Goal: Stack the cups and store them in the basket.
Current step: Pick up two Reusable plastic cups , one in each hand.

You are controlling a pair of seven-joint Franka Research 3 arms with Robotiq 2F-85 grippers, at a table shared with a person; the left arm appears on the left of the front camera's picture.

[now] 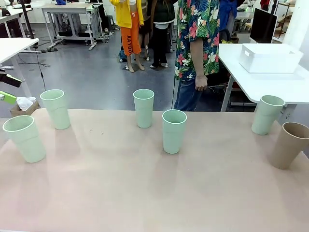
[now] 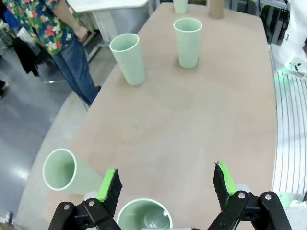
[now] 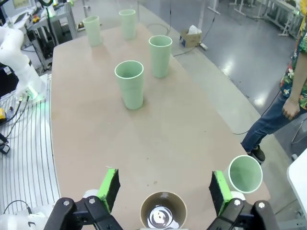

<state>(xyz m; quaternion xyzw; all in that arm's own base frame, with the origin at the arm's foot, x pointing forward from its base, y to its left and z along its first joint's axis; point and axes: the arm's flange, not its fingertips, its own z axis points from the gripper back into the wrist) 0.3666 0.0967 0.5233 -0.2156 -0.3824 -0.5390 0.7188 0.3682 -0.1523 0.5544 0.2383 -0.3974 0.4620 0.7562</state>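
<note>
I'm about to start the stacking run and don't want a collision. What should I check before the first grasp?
1. Left gripper open, facing a mint cup: ok.
2. Right gripper open, facing the tan cup: ok.
3. All six cups upright, none stacked yet: ok.
4. Person's hand off the table: ok.
5. Basket within reach: cannot tell; it stands on a separate white table.

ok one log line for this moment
cups: six upright, unstacked | left gripper: open over mint cup | right gripper: open over brown cup | basket: on far white table
</note>
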